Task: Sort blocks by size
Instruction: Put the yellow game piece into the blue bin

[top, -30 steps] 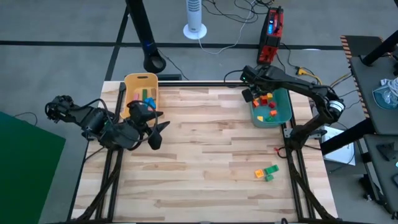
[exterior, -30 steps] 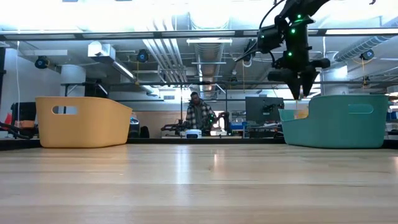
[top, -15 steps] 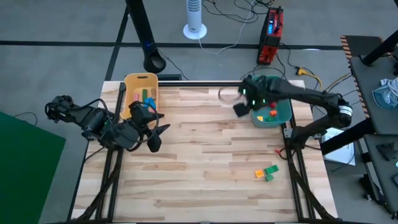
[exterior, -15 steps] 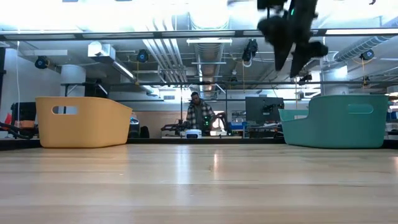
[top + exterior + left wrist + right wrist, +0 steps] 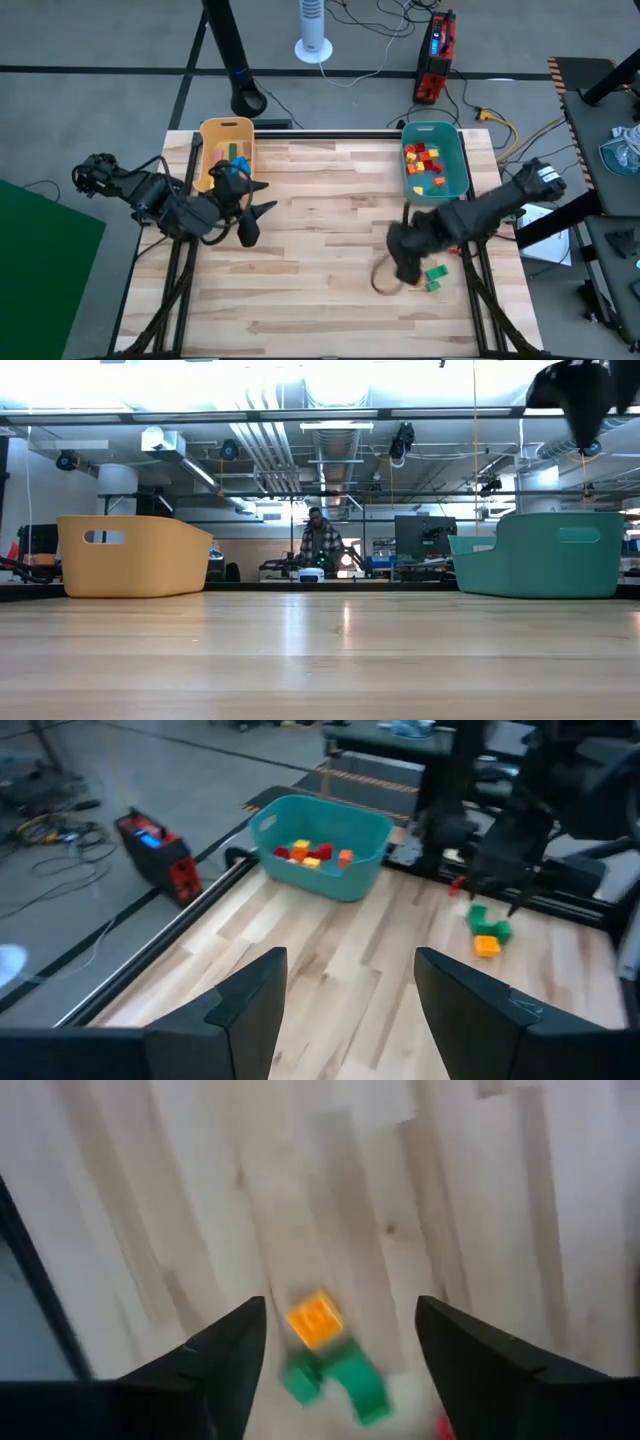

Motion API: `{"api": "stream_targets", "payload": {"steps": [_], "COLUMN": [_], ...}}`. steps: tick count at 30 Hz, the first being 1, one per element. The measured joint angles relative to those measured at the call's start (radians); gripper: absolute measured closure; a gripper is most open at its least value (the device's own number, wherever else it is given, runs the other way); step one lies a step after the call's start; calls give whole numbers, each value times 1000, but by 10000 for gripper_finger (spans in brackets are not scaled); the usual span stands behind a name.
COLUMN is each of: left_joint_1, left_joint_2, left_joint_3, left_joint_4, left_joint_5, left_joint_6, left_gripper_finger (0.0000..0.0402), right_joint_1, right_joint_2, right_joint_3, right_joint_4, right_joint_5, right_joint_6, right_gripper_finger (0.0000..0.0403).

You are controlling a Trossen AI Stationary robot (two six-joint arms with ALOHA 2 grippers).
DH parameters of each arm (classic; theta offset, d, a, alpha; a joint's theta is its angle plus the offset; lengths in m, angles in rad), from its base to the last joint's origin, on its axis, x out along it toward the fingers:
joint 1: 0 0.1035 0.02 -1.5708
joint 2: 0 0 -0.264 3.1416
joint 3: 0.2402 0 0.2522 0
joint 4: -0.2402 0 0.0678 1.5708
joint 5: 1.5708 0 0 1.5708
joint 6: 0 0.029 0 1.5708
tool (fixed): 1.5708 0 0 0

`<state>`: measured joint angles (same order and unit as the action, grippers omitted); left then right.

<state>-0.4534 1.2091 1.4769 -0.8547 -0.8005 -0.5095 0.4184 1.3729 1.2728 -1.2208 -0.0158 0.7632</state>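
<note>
Three loose blocks (image 5: 430,277), two bins (image 5: 436,172)

The wooden table (image 5: 300,250) carries a yellow bin (image 5: 227,150), a teal bin (image 5: 435,172), and loose blocks (image 5: 428,277) near the teal bin.

Small blocks in three lots. Red, yellow and orange cubes (image 5: 427,162) heaped loose inside teal bin at far right corner of table. Green, pink and orange bars (image 5: 232,152) lying inside yellow bin at far left. On bare wood near right edge: one orange cube (image 5: 315,1320) touching two green blocks (image 5: 342,1376), close-set, flat on table, well apart from both bins
</note>
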Motion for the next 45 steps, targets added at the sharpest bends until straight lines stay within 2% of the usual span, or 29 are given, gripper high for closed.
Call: {"api": "stream_targets", "payload": {"steps": [3,6,12,16,29,37,45], "left_joint_1": [0,0,0,0,-1,-1,-1], "left_joint_2": [0,0,5,12,43,55,55], "left_joint_3": [0,0,0,0,0,0,0], "left_joint_4": [47,61,59,59,58,66,85], "left_joint_5": [33,51,52,52,52,52,51], "left_joint_6": [49,64,63,60,56,56,56], "left_gripper_finger": [194,194,194,194,194,194,194], "right_joint_1": [90,152,197,197,197,196,196], "right_joint_2": [19,34,44,43,48,88,137], "right_joint_3": [-17,-45,-148,-247,-495,-525,-523], "right_joint_4": [-13,8,103,204,452,517,528], "right_joint_5": [0,-12,-37,-70,-72,-66,-52], "right_joint_6": [-154,-237,-251,-247,-222,-215,-211], "right_gripper_finger": [138,112,75,74,74,105,171]}}
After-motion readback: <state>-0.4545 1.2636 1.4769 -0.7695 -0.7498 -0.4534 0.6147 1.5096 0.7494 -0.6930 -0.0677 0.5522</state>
